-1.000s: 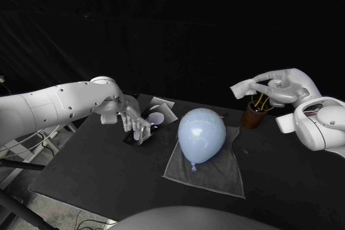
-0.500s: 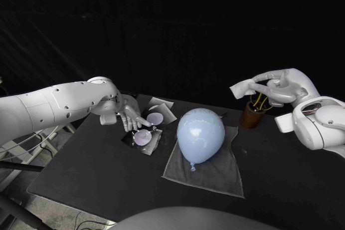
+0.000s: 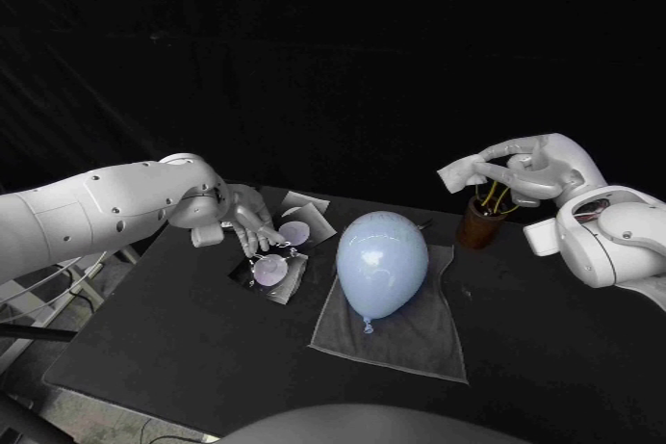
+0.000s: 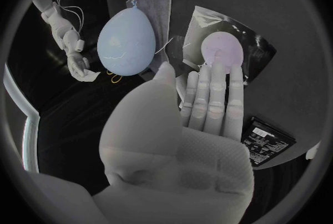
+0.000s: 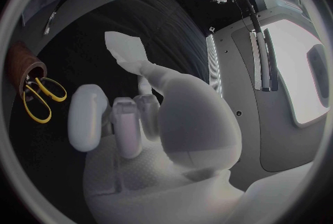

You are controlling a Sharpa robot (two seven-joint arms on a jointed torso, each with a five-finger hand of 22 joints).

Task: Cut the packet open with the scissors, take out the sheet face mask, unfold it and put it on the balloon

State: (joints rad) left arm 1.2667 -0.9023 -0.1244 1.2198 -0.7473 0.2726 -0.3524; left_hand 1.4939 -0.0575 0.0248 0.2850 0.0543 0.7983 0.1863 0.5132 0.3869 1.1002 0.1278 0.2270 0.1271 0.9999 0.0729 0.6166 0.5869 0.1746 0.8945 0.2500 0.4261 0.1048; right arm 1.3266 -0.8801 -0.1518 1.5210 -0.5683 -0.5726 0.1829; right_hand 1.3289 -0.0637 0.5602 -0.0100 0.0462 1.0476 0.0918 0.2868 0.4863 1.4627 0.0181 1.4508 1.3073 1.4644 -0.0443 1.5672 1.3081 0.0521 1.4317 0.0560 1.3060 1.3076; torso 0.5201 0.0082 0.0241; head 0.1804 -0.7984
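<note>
A pale blue balloon (image 3: 380, 261) (image 4: 127, 40) lies on a grey cloth (image 3: 402, 333) in the middle of the table. Left of it lies the dark foil packet (image 3: 278, 273) (image 4: 208, 18), printed with a pale round patch. My left hand (image 3: 250, 222) (image 4: 201, 107) hovers at the packet's far edge, fingers straight and together, holding nothing; whether they touch it I cannot tell. My right hand (image 3: 534, 169) (image 5: 152, 118) pinches a small white piece (image 3: 457, 175) (image 5: 124, 49) in the air above a brown cup (image 3: 480, 227) (image 5: 19, 68). Yellow-handled scissors (image 3: 493, 195) (image 5: 38, 99) stand in that cup.
A second foil packet (image 3: 308, 211) lies just behind the first, near the table's far edge. A flat black box (image 4: 267, 135) sits on the table beside my left hand.
My left hand has drawn back off the packet, uncovering its pale round patch. My right hand still holds the white piece above the cup.
</note>
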